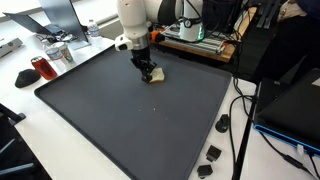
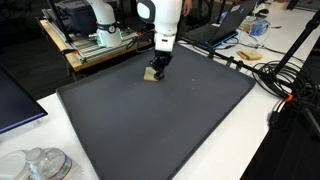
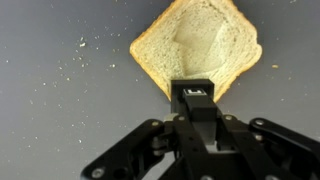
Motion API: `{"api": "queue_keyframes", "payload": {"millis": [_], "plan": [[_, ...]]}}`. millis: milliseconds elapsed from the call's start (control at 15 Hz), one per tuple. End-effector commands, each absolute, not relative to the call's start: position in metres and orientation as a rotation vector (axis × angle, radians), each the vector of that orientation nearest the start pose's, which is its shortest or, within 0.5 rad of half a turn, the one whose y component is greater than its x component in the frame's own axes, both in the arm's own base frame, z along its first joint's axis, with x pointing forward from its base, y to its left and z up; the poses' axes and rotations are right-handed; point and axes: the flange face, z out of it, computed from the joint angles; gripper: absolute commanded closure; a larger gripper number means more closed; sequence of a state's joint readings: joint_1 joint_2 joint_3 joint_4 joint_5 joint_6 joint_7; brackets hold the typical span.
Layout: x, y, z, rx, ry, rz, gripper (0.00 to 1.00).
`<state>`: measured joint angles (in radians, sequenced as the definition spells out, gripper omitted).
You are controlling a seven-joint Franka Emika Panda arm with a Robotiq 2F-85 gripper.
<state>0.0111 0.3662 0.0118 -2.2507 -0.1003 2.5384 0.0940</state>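
We see the black Robotiq gripper closest to the wrist camera. Its fingers are drawn together, and their tips rest on the near corner of a pale square slice of white bread. Whether they pinch that corner, we cannot tell. The slice lies flat on a dark grey mat, with pale crumbs scattered beside it. In both exterior views the gripper stands low over the slice, near the mat's far edge on the white surface.
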Motion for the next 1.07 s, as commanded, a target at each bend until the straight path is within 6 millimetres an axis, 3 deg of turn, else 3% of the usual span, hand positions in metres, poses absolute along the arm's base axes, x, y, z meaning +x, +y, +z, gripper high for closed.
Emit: {"api": "queue_keyframes", "payload": {"millis": [0, 333, 667, 1000], "plan": [[0.516, 0.017, 0.221, -3.202, 0.037, 0.088, 0.95], [0.52, 0.023, 0.248, -3.215, 0.18, 0.085, 0.95], [0.543, 0.032, 0.266, -3.276, 0.594, 0.142, 0.95], [0.567, 0.056, 0.275, -3.309, 0.947, 0.198, 0.95]]}}
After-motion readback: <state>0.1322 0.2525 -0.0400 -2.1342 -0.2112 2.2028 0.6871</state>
